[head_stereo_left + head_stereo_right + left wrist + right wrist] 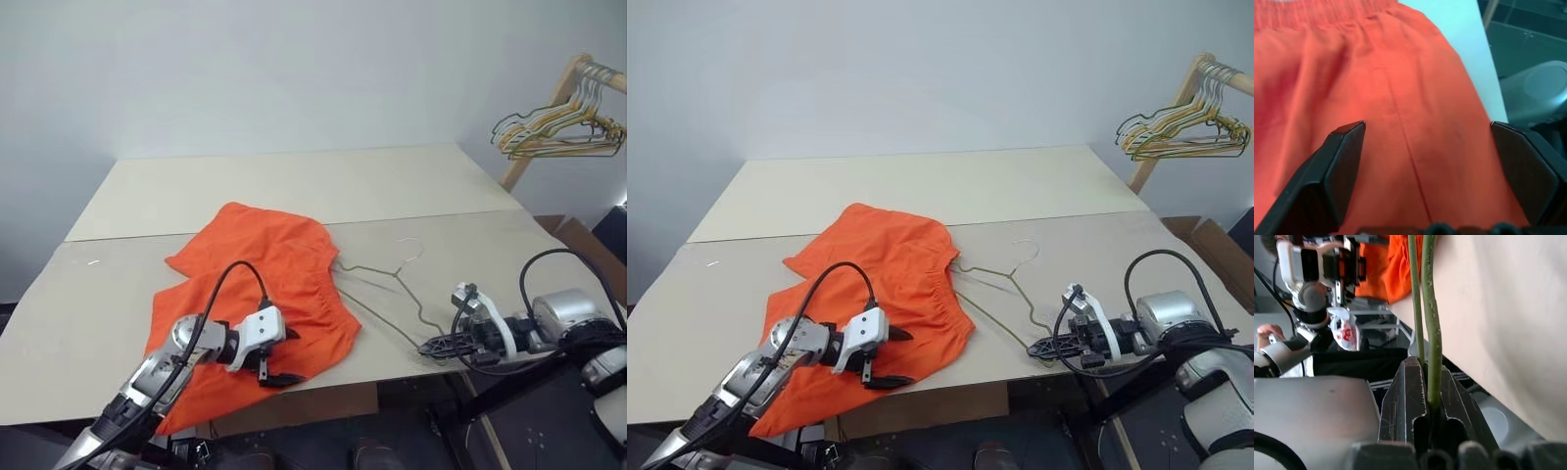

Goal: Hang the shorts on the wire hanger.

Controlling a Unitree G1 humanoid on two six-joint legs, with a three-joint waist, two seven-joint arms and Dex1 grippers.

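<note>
**Right fingers pinch the hanger corner while the left fingers spread over the shorts**

Now the shorts [265, 294] lie spread flat on the beige counter [294, 186], toward its near edge, with one leg hanging a little over that edge on the robot's left. Their gathered waistband faces the robot's right, and part of the wire hanger [392, 289] runs up to and under that waistband.

The wire hanger lies flat on the counter just right of the shorts, its curved hook pointing toward the far side. Its near corner sits at the counter's front edge, where the right gripper [438, 345] has its fingers pressed together on the wire; in the right wrist view two thin green strands of the wire hanger [1431, 333] pass straight into the closed black fingers [1405, 401].

The left gripper [276, 360] is at the near part of the shorts with its fingers spread wide. In the left wrist view the two black fingertips [1344, 161] stand far apart with orange cloth [1400, 98] between them; whether they touch the fabric cannot be told.

Away to the far right, a bunch of yellowish and green hangers [558, 127] hangs from a wooden rack [573, 83].
</note>
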